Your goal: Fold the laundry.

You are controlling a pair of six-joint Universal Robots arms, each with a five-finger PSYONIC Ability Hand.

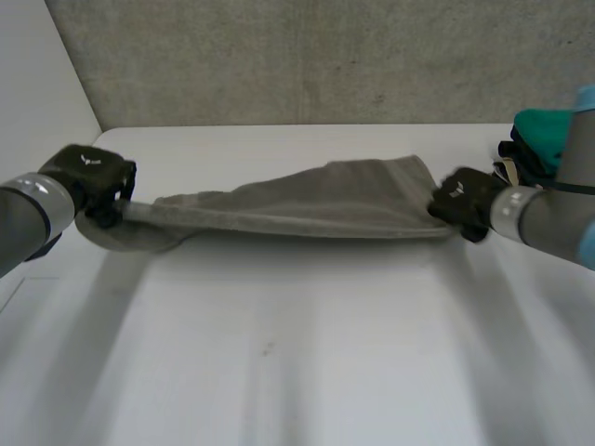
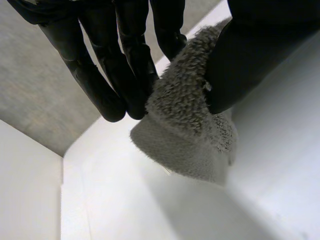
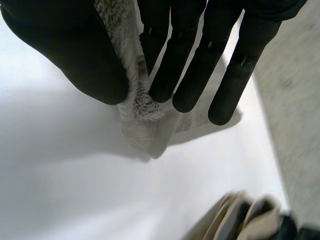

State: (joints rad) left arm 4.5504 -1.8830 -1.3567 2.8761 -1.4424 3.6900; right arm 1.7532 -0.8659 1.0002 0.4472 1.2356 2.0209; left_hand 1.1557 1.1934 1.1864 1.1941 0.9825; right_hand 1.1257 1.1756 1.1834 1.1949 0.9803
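Grey towel [image 1: 307, 200], looped fuzzy nap, bunched into a long narrow band with a looser flap rising toward the right hand [image 1: 462, 200]. Strung between the two hands, low over the white table [image 1: 297, 362], sagging slightly mid-span; cannot tell whether touching the tabletop. Pinched at one end by the left hand [image 1: 93, 181]: in the left wrist view, thumb pressed on one side of the corner, fingers [image 2: 107, 75] on the other, a stub of cloth hanging past the fingertips. Pinched at the other end by the right hand: thumb and fingers [image 3: 192, 65] closed on a folded edge, cloth hanging beyond them toward the table. Heap of other clothes [image 1: 532, 144] just behind the right hand, near the table's edge. Wide bare tabletop on the near side of both hands; grey wall [image 1: 325, 56] beyond the far edge.
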